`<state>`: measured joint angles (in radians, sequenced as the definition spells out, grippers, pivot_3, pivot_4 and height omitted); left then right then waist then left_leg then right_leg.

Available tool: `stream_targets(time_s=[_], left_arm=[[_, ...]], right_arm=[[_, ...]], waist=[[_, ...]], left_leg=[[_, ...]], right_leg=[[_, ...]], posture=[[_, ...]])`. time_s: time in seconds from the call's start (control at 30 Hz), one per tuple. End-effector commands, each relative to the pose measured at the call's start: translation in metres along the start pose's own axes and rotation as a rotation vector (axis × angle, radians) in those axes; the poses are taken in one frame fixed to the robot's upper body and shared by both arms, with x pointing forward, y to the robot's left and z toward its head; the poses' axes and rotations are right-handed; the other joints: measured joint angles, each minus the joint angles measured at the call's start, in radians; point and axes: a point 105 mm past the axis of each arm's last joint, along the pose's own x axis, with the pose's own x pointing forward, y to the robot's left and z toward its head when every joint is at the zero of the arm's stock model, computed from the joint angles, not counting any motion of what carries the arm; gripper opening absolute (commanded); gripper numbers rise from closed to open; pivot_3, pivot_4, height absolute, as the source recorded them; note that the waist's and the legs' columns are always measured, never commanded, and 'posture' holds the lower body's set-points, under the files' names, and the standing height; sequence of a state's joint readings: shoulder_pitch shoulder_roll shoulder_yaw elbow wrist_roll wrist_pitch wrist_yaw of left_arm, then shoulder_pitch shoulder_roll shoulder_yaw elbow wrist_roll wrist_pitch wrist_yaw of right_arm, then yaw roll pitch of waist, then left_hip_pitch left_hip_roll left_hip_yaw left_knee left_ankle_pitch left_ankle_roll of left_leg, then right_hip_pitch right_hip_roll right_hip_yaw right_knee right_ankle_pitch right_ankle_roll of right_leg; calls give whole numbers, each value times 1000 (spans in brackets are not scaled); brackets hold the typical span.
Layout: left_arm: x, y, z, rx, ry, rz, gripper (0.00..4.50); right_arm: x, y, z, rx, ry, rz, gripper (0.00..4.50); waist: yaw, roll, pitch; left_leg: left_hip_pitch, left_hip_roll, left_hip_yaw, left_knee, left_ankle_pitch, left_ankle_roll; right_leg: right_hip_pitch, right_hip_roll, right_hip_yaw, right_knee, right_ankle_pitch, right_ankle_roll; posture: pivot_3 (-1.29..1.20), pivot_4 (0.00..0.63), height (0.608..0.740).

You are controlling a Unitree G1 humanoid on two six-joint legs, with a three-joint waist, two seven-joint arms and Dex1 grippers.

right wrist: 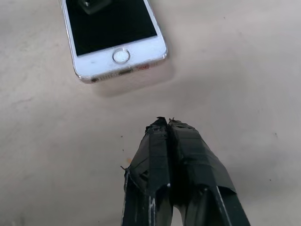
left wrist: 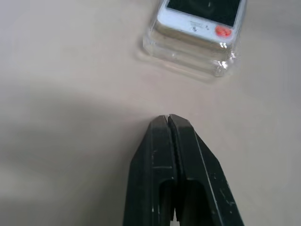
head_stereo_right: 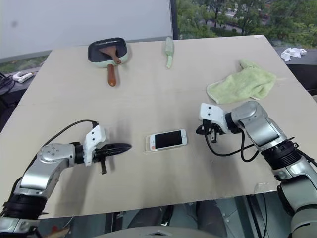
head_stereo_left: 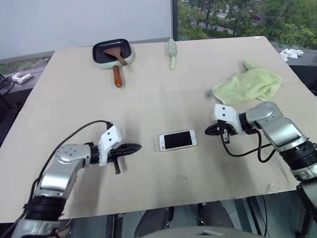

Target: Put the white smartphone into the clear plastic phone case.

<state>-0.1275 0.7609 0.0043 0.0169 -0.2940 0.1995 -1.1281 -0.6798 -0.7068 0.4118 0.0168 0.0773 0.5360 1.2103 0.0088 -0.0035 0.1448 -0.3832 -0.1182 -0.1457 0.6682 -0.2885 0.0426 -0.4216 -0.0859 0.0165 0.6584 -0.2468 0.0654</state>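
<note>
Both grippers, left gripper (head_stereo_left: 134,147) and right gripper (head_stereo_left: 208,130), pinched together empty, flank your white smartphone (head_stereo_left: 178,140) (lying on the clear plastic phone case (left wrist: 188,54), apparently unseated)

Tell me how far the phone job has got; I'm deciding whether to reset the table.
Mostly done, it seems: the white smartphone lies on the clear plastic phone case, whose rim shows at one end. Whether it is fully seated is unclear. Nothing is in hand: left pincer and right pincer are shut, apart from it. Left: perhaps a final press.
</note>
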Motion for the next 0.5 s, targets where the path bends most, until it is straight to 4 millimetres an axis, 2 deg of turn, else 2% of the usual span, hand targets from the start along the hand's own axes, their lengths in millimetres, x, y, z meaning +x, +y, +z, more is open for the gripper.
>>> stream_targets(time_s=[0.03,0.3,0.5], left_arm=[[9,-1,-1,16,0,-36,0],[23,-5,7,28,-25,-110,0],[31,-9,3,33,-22,-139,0]], right_arm=[[-2,1,13,-54,-11,-2,69],[1,4,11,-59,11,7,69],[2,5,11,-57,19,9,69]], waist=[[2,0,0],[5,0,0],[5,0,0]], left_leg=[[0,0,0,0,0,0],[0,-1,-1,1,0,0],[0,-1,0,1,0,0]], right_leg=[[0,0,0,0,0,0],[0,0,-1,0,0,0],[0,0,0,0,0,0]], posture=[[0,150,740],[0,150,740],[0,150,740]])
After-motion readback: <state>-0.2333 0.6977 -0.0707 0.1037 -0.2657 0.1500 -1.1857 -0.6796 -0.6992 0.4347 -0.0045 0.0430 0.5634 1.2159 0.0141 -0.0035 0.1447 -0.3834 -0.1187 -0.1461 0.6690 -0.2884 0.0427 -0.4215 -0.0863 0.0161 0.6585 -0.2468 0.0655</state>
